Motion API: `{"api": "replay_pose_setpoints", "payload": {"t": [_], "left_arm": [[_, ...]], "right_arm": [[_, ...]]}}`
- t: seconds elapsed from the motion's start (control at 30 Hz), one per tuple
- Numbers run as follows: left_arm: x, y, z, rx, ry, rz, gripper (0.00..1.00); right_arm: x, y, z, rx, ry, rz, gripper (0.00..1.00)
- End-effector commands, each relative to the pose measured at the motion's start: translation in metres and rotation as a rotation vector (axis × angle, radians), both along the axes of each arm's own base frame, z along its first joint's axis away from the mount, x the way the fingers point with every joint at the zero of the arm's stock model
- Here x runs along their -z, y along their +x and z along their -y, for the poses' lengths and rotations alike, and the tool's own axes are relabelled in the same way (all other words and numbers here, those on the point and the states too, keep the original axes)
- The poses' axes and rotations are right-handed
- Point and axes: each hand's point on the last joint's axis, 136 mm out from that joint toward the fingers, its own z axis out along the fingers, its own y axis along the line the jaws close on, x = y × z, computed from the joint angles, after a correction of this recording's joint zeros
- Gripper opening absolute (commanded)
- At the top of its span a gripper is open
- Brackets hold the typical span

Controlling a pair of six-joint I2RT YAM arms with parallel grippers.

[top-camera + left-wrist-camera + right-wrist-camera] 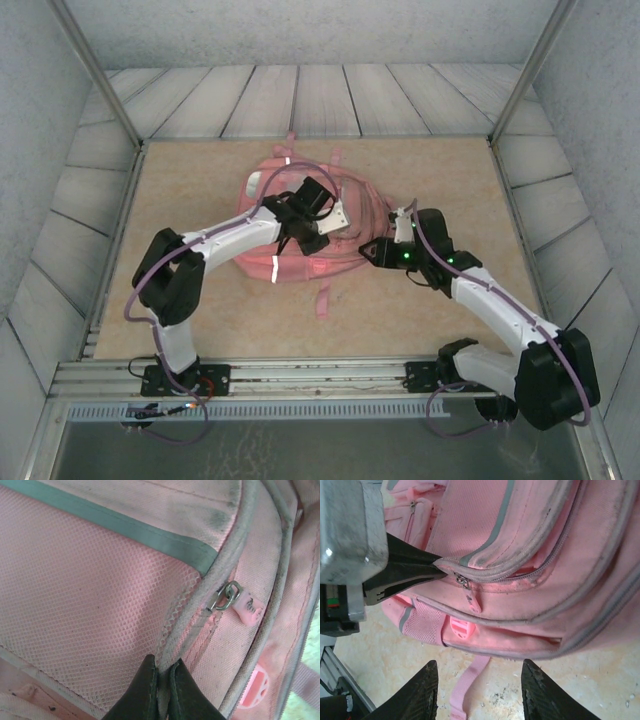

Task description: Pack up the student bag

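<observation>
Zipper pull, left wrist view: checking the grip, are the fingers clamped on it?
No, the left fingers pinch the bag's grey seam edge, and the zipper pull hangs free above them.

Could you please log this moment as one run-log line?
left gripper: pinching student bag seam beside zipper pull | right gripper: open, holding nothing

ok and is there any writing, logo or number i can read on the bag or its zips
Nothing here can be read as text.
zip pull on the student bag: faint raised marks, too blurred to read.
pink rubber patch near the bag's edge: pale bars, no letters that can be made out.
</observation>
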Motion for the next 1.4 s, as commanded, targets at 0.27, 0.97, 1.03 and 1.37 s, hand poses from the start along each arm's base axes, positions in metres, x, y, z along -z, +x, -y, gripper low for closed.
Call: {"api": "replay_pose_setpoints", "payload": {"t": [0.27,0.97,1.03,1.37], "left_arm": [[-0.049,-0.031,0.01,-0.269,-0.262,-0.263,0.0],[-0.074,-0.04,0.017,-0.243,-0.337,-0.298,0.0],[-0.077,-0.041,0.018,-0.238,-0.343,-0.296,0.0],[-0.095,-0.043,0.019,-0.213,-0.389,-0.282,0.0]], "right_arm": [[-0.019,0.015,-0.027,-0.124,0.026,0.164,0.4],[-0.018,0.025,-0.05,-0.2,-0.099,0.259,0.36],[-0.017,0.025,-0.051,-0.204,-0.112,0.264,0.35],[-0.011,0.021,-0.06,-0.238,-0.085,0.281,0.27]]}}
